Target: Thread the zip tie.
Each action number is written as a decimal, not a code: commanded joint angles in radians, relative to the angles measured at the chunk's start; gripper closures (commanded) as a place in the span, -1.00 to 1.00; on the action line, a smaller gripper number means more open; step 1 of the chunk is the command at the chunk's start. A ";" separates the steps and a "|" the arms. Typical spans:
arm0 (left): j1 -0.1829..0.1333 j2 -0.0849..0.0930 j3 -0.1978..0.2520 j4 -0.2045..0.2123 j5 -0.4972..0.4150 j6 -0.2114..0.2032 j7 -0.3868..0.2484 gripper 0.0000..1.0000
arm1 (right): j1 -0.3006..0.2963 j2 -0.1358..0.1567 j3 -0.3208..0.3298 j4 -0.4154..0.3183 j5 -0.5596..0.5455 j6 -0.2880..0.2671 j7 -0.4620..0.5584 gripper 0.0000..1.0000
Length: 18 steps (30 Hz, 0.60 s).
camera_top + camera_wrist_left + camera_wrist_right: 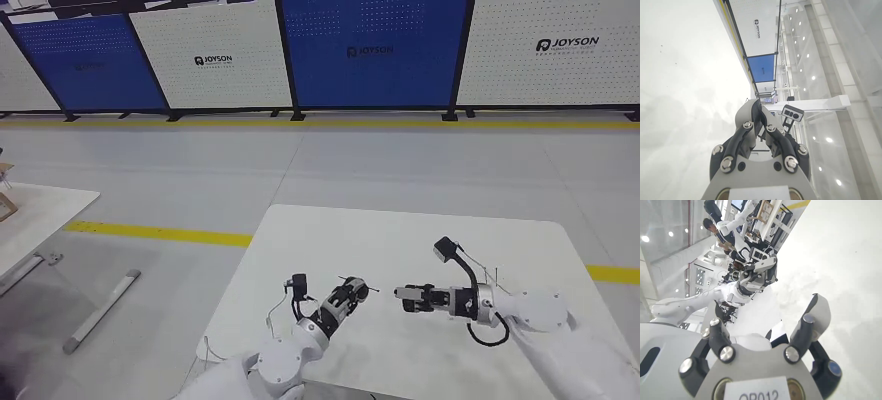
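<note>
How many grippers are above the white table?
2. The left gripper hangs over the middle of the table, shut; the right gripper faces it from close by, open. None seems hidden.

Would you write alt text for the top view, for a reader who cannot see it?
Two robot arms hold their grippers facing each other above a white table. The left gripper has its fingers shut on what looks like a thin dark zip tie; the right gripper points at it across a small gap.
</note>
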 commanded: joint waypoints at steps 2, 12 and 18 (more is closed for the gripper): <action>0.000 -0.002 0.001 0.000 -0.006 0.002 0.000 1.00 | 0.001 -0.001 -0.001 0.003 0.000 0.000 -0.001 -1.00; 0.002 -0.004 -0.002 0.002 0.004 -0.002 0.009 1.00 | 0.001 -0.001 -0.001 0.003 0.000 0.000 -0.001 -1.00; 0.005 -0.030 0.015 -0.008 0.054 0.020 0.082 1.00 | -0.012 -0.013 -0.008 0.018 0.022 0.000 -0.015 -1.00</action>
